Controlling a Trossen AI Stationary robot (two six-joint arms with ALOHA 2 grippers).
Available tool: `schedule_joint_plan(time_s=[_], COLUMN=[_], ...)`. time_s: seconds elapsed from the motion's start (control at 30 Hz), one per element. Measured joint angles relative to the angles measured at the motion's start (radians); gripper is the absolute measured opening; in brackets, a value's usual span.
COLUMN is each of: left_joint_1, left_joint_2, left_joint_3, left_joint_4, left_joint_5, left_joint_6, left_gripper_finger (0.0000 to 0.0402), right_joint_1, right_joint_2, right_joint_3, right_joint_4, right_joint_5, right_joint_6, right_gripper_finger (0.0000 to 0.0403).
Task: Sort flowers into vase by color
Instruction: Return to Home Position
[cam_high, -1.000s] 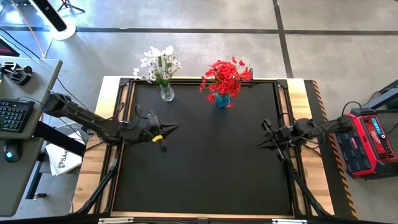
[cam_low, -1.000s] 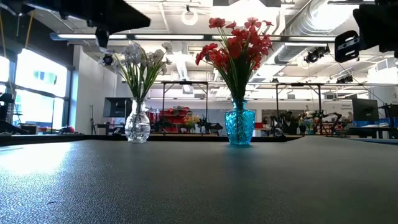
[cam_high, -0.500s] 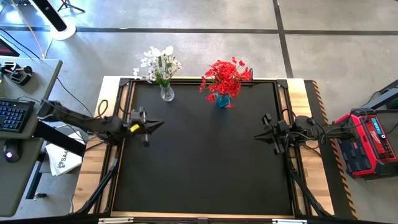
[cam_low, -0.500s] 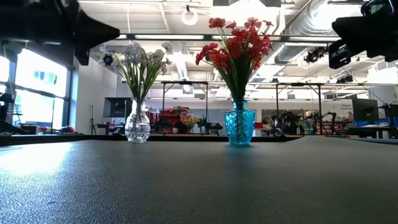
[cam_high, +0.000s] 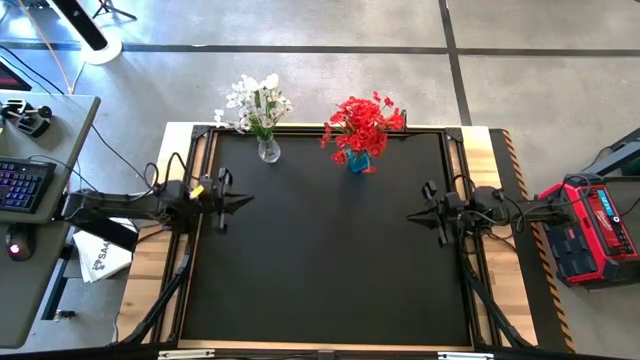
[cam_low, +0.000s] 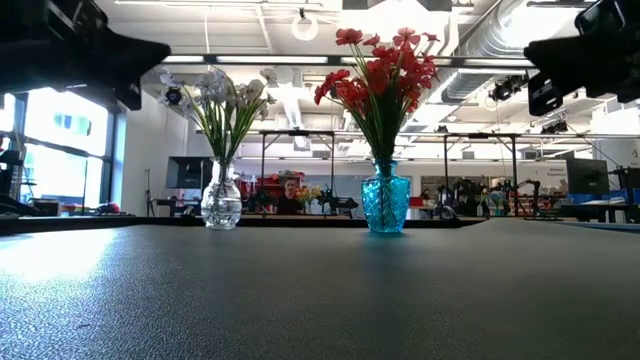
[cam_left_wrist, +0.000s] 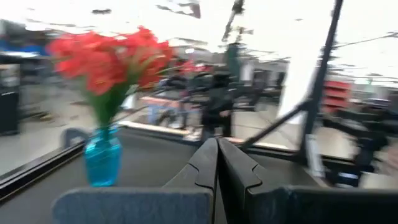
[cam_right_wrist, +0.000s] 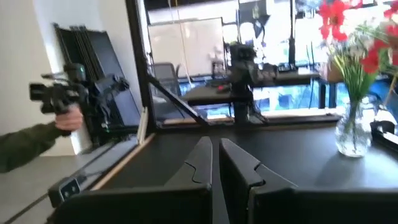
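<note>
White flowers (cam_high: 257, 100), high view: location?
- In the clear vase (cam_high: 268, 151) at the far edge of the black table (cam_high: 330, 280), left of centre. The red flowers (cam_high: 362, 122) stand in the blue vase (cam_high: 358, 161) to its right. The two vases are near each other but not touching.

Arms, same view?
- Left gripper (cam_high: 243, 199) is just inside the table's left edge and points inward. Its tips are drawn to a single point and hold nothing. Right gripper (cam_high: 412, 216) is over the right side, pointing inward toward the left one. It tapers the same way and carries nothing. Both are well apart from the vases.

Low view?
- Both vases stand upright at the far edge, clear on the left and blue on the right, with stems fanning out above each neck. Dark arm parts fill both upper corners. A person (cam_low: 290, 190) shows in the room behind, between the vases.

Left wrist view?
- Left fingers (cam_left_wrist: 202, 168) are pressed together with only a seam between them and nothing pinched. The blue vase with its red blooms stands beyond them on the table.

Right wrist view?
- Right fingers (cam_right_wrist: 199, 158) almost meet, with a thin slit between them and nothing in it. The clear vase with its green stems stands beyond, with red blooms above it. A person's green sleeve (cam_right_wrist: 22, 149) shows past the table's edge beside a dark device (cam_right_wrist: 53, 93).
</note>
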Motion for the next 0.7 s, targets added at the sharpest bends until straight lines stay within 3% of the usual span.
schedule_joint_plan(time_s=[0.1,0.4,0.53,0.7], left_joint_1=[0.022,0.025,0.026,0.026], left_joint_2=[-0.012,0.003,0.003,0.003], left_joint_3=[0.000,0.000,0.000,0.000], left_joint_4=[0.004,-0.020,-0.040,-0.071], left_joint_5=[0.086,0.094,0.052,0.044], left_joint_6=[0.022,0.149,0.151,0.116], left_gripper_finger=[0.0000,0.0000,0.0000,0.0000], right_joint_1=[0.000,0.000,0.000,-0.001], right_joint_2=[0.001,0.000,0.000,-0.002], right_joint_3=[0.000,0.000,0.003,0.052], right_joint_4=[-0.035,-0.076,-0.041,-0.164], right_joint_5=[0.007,0.032,0.136,0.335], right_joint_6=[0.000,-0.002,-0.041,-0.108], right_gripper_finger=[0.0002,0.0002,0.0002,0.0002])
